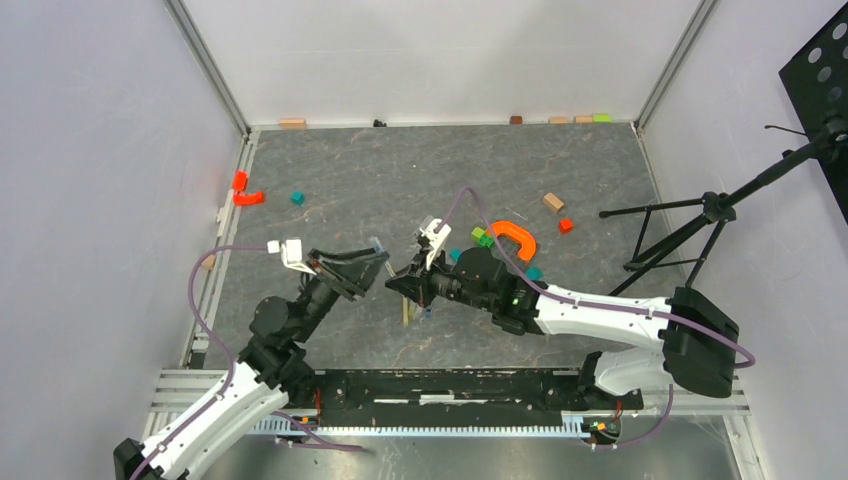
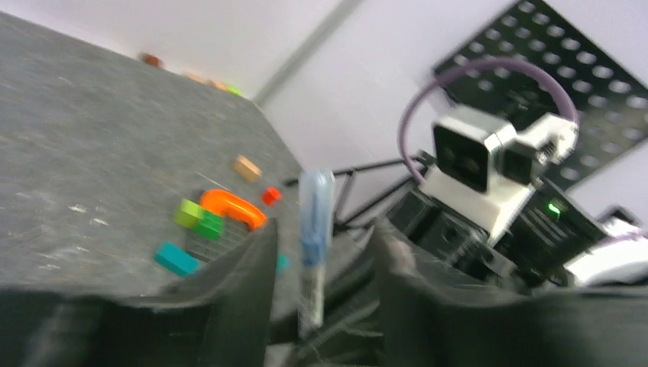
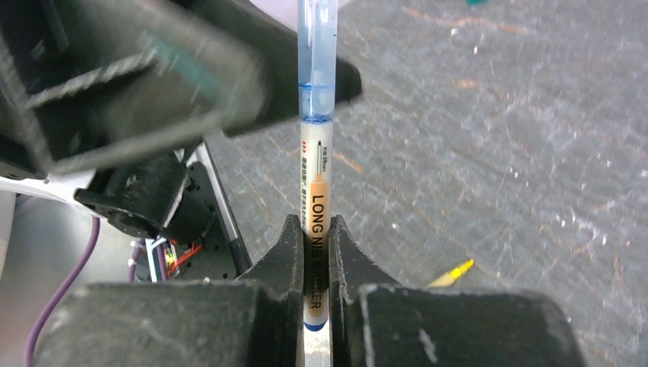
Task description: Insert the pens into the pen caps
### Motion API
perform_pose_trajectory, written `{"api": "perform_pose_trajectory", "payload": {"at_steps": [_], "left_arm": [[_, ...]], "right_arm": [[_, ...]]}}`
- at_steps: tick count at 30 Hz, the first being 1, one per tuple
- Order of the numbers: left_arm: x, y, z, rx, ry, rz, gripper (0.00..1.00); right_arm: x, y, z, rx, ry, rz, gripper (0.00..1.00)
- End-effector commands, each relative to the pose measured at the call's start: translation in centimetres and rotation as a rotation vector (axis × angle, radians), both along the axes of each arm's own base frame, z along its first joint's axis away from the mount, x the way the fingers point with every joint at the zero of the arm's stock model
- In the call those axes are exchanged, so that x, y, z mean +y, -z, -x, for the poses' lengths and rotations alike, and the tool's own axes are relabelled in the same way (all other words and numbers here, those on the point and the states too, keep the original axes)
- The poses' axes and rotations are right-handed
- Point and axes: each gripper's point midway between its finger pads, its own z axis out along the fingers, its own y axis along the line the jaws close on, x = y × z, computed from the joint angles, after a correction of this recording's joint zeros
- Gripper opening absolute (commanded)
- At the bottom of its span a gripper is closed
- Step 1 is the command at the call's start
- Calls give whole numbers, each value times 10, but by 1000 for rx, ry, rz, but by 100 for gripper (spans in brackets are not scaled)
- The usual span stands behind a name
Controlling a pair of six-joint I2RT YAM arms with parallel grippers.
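One yellow pen [image 3: 451,273] on the mottled grey tabletop [image 1: 380,180], pale walls [image 1: 430,50] around.

Overhead view looks down on the whole table [image 1: 400,170]; both close wrist views share the pen [image 3: 315,199].

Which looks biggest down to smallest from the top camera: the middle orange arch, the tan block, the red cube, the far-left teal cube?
1. orange arch, clearly the largest.
2. tan block.
3. red cube and teal cube: they look about alike from up there, so no ranking between them.
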Motion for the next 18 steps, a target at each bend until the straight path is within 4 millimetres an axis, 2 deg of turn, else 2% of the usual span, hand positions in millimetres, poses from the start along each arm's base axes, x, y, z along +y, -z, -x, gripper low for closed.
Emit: {"api": "perform_pose_trajectory", "payload": {"at_steps": [1,2,3,6,9,12,18], "left_arm": [[-12,-29,26,-125,121,-59,74],[-10,-32,26,-133,109,-68,85],[-7,-37,26,-142,95,-75,90],[1,-50,30,-176,67,-119,98],[10,-60,31,-182,28,-134,100],[26,-57,21,-152,-71,-119,99],[10,-62,25,-222,1,-148,97]], "right_arm": [[5,-54,-4,-133,-17,-144,0],[4,-51,-6,-128,-4,-130,0],[3,-47,-7,-124,3,-116,0],[1,-46,-6,-123,3,-109,0],[-5,-50,-8,-132,27,-118,0],[-10,-55,-4,-141,19,-131,0],[-20,-52,0,-156,8,-90,0]]}}
